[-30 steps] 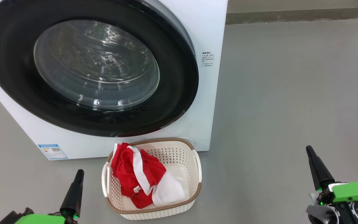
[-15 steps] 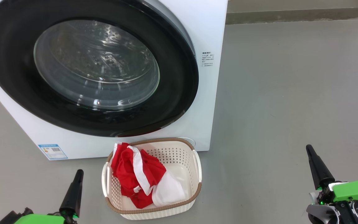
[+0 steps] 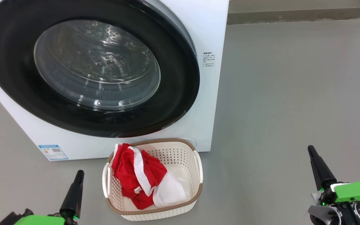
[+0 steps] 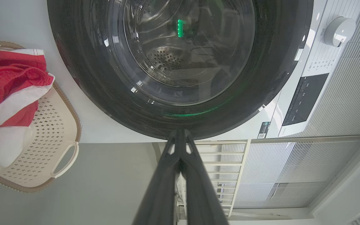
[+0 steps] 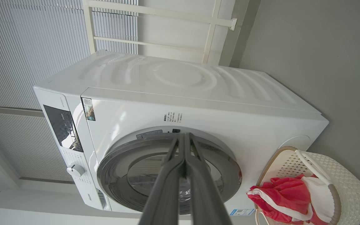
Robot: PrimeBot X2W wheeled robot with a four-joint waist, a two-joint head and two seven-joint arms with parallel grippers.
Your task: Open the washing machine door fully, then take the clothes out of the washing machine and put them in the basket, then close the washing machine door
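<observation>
Nothing is seen to have been moved over the last second: both hands and the task's things are found where they were. The basket (image 3: 155,213) is set on the grey floor (image 3: 292,93), and every place is given from it. The clothes (image 3: 133,175) are piled inside it, toward its left side, with red fabric draped over the rear left rim and a white panel laid toward the middle. Directly behind the basket the washing machine (image 3: 211,31) is stood, and the washing machine door (image 3: 97,64) is closed flat against its front, the steel drum (image 4: 164,61) being seen through the glass. A small blue label (image 3: 52,152) is stuck on the machine's front, behind and left of the basket. The left hand (image 3: 80,172) is held just left of the basket, its two dark fingers pressed together with nothing gripped. The right hand (image 3: 309,147) is held well apart to the right of the basket, its fingers likewise pressed together and empty
</observation>
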